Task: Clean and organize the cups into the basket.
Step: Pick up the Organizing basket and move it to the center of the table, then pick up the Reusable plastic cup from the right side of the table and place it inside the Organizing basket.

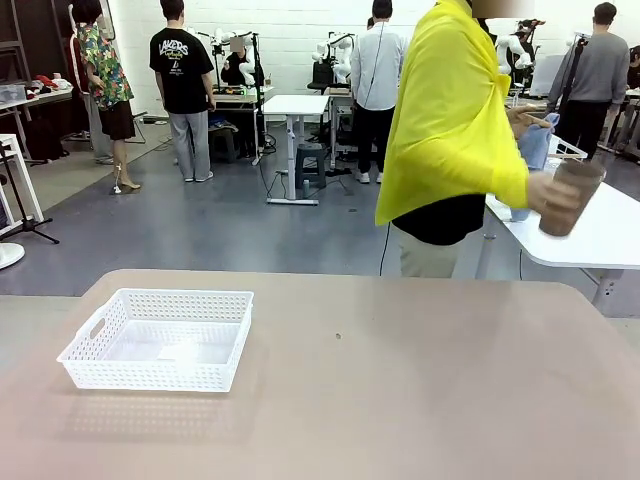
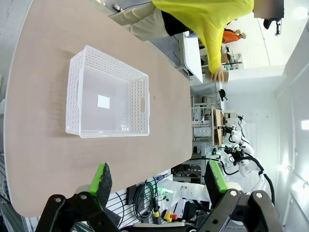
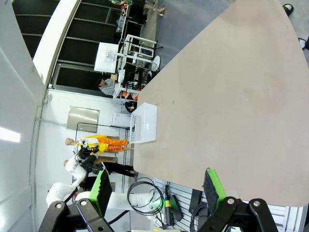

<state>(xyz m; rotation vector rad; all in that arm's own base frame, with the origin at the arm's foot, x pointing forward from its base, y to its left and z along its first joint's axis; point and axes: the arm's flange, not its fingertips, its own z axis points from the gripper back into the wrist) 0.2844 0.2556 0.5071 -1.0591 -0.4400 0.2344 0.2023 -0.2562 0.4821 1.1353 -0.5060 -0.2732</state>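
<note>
Left wrist view: the basket [image 2: 107,94] lay straight ahead of the open jaws of the left gripper [image 2: 157,168]; the right gripper [image 3: 157,172], also open, hung farther off.

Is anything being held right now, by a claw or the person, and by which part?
The left claw and right claw are open and hold nothing. The person's hand grips a tan-brown cup around its side, about mid-height.
</note>
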